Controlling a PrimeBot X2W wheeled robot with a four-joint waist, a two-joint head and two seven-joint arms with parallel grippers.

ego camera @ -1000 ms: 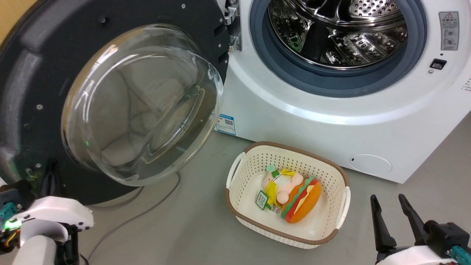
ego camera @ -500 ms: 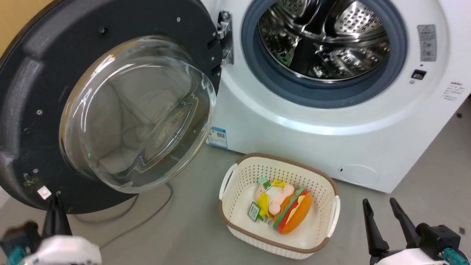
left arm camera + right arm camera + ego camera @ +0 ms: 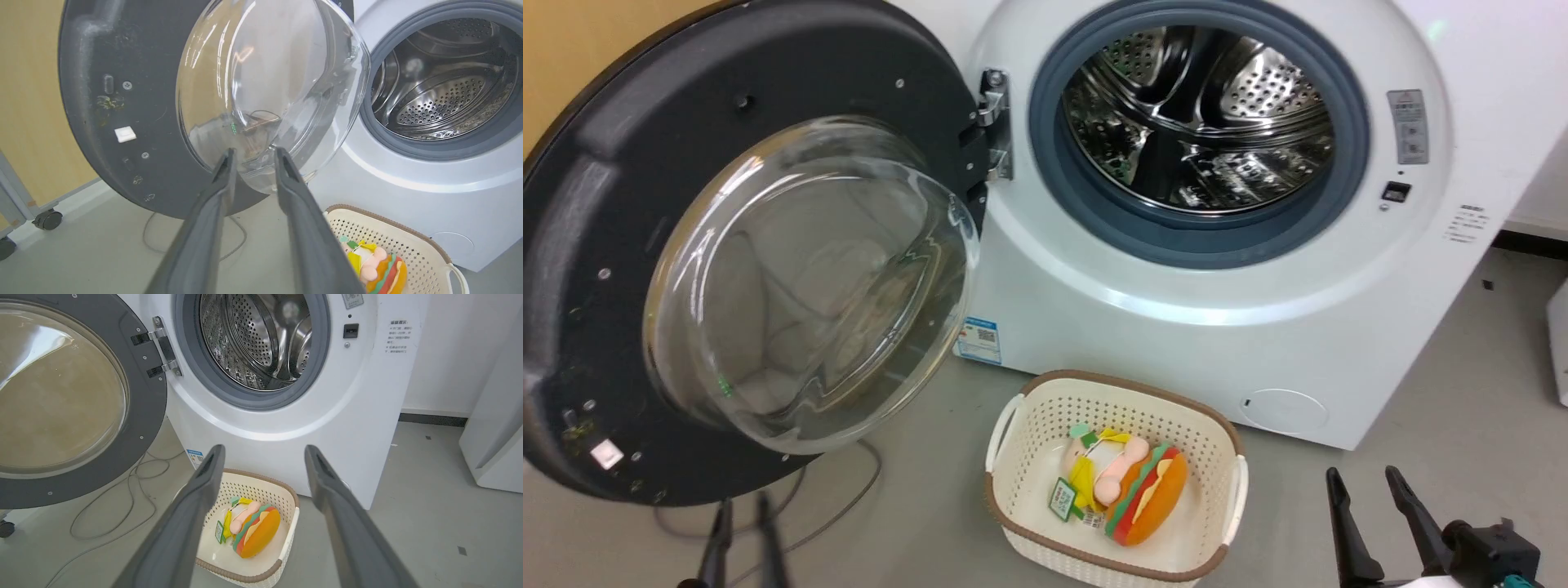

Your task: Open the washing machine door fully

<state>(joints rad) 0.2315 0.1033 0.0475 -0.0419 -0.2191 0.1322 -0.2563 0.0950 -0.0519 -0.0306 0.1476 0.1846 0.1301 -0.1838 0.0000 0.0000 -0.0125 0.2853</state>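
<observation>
One washing machine door stands swung wide on its hinge, left of the washing machine, my left jaws slightly parted and empty near its lower rim, my right jaws spread empty near the basket.

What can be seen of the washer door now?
The door is a large round black disc with a bulging clear glass bowl at its centre, small screws and a white tab near its lower rim. It hangs from a metal hinge on the washer, swung wide open, inner face showing. Nothing visibly touches it.
</observation>
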